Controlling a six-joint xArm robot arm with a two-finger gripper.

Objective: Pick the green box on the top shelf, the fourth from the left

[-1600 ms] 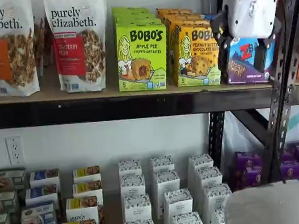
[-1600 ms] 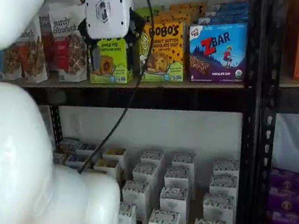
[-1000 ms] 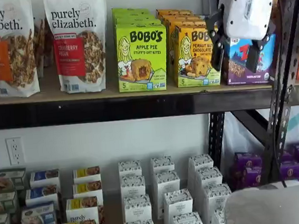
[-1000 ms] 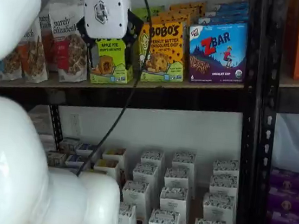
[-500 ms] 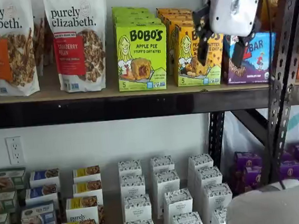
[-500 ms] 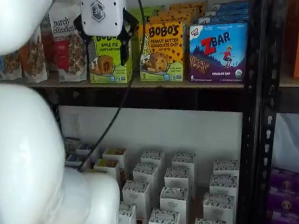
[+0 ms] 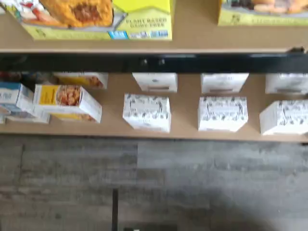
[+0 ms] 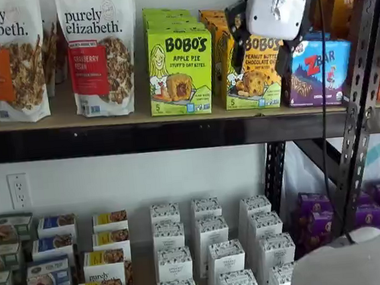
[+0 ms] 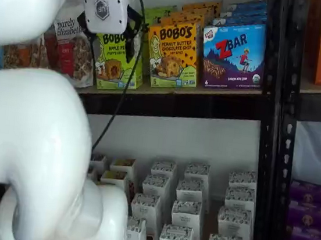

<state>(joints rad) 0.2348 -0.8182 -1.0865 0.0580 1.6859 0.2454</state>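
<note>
Gaping pincer (image 8: 259,40), seemingly holding nothing.

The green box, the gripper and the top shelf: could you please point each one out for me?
green box (image 8: 180,70), a shelf view, on its front panel.
gripper (image 8: 260,45), a shelf view, midway between its black fingertips.
top shelf (image 8: 109,140), a shelf view, on its black front beam.

green box (image 8: 180,71): lime green, black lettering
top shelf (image 8: 142,135): tan board, black beam
gripper (image 8: 259,45): white body, black fingers
Zbar box (image 9: 233,54): blue-purple, red lettering
</note>
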